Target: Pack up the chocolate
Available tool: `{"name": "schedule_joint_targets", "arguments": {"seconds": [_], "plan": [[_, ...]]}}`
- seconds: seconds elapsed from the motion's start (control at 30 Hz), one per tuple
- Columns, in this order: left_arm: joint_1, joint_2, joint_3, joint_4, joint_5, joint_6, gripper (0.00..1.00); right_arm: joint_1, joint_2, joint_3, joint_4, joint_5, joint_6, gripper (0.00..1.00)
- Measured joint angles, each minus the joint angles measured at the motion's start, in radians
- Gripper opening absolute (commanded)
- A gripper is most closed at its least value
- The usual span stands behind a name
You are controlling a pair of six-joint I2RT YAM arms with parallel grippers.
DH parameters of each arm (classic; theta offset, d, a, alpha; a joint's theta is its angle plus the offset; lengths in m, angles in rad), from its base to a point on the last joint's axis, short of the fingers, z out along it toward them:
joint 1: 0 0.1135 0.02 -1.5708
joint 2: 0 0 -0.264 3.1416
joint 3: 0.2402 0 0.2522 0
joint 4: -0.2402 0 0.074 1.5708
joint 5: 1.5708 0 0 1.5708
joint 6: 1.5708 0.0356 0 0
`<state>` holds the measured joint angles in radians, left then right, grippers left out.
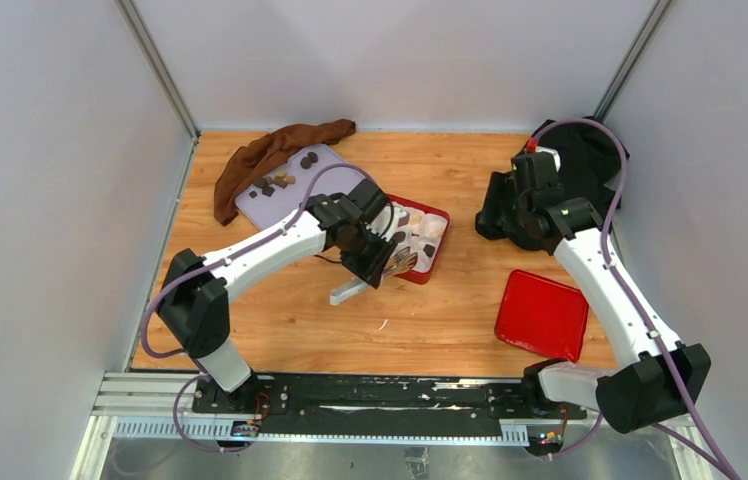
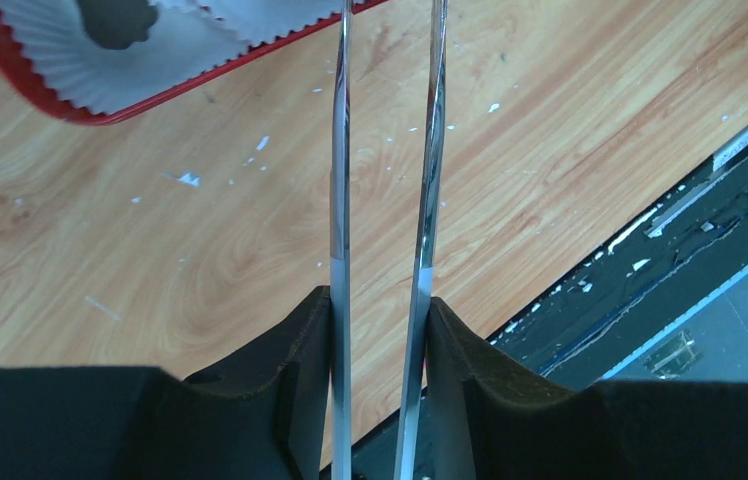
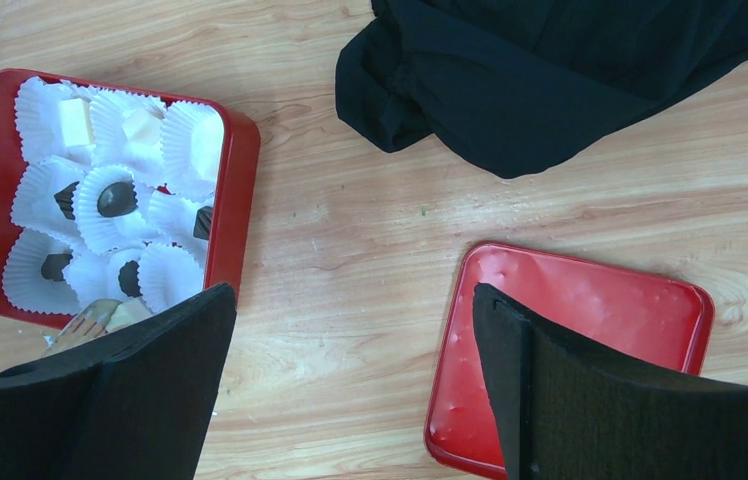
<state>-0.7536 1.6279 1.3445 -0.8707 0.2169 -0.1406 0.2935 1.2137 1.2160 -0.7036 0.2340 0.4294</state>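
Several dark chocolate pieces (image 1: 280,183) lie on a lavender tray (image 1: 315,160) at the back left. More chocolate (image 3: 116,198) sits in white paper cups (image 3: 175,145) inside a red box (image 3: 235,170), together with cream pieces (image 3: 76,120). My left gripper (image 2: 380,310) is shut on metal tongs (image 2: 340,150), whose two arms stand apart and reach over the box's near corner (image 2: 40,95). From above, the left gripper (image 1: 375,255) hangs at the box's near-left edge. My right gripper (image 3: 355,300) is open, holds nothing, and hovers high at the back right (image 1: 525,200).
A red lid (image 1: 542,314) lies flat at the front right. Behind the right arm is a heap of black cloth (image 1: 590,160). A brown cloth (image 1: 270,150) is draped beside the lavender tray. White crumbs (image 2: 188,178) dot the wooden table (image 1: 430,320).
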Motion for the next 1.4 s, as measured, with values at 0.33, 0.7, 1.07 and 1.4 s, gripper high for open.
{"name": "schedule_joint_targets", "arguments": {"seconds": [0.33, 0.7, 1.07, 1.4], "plan": [[-0.018, 0.048, 0.042, 0.0, 0.013, 0.0, 0.0, 0.0, -0.007, 0.0, 0.0, 0.003, 0.001, 0.92], [-0.018, 0.116, 0.09, 0.001, 0.035, -0.001, 0.21, 0.0, -0.007, 0.0, 0.0, 0.003, 0.001, 0.92], [-0.018, 0.116, 0.097, 0.0, 0.038, -0.001, 0.35, 0.0, -0.007, 0.0, 0.0, 0.004, 0.001, 0.92], [-0.018, 0.116, 0.097, 0.0, 0.039, -0.001, 0.43, 0.0, -0.007, 0.0, 0.0, 0.003, 0.0, 0.92]]}}
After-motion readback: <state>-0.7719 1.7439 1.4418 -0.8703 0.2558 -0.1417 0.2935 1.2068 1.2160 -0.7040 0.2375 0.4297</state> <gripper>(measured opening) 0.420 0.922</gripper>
